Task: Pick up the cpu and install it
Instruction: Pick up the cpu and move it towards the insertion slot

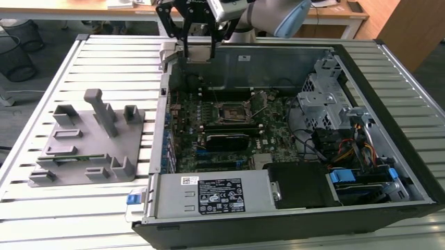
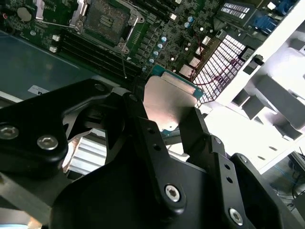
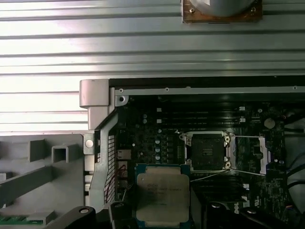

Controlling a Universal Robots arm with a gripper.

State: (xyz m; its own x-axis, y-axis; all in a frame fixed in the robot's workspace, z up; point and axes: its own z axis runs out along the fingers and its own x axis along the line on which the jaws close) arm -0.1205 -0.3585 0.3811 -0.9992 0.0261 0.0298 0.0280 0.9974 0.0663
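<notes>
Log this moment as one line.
end effector: shut on flat square silver-topped cpu; held above open black computer case; black square socket: empty

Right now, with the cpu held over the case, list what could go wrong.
1. The hand pinches the cpu by two opposite edges only; a slip could drop it onto the motherboard.
2. The open socket sits off to one side of the cpu, not under it; lowering it misaligned or tilted might damage the socket.

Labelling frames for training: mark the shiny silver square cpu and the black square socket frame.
Shiny silver square cpu (image 3: 163, 196): first wrist view, middle of its metal top.
Black square socket frame (image 3: 207, 151): first wrist view, dark bed inside the frame.
</notes>
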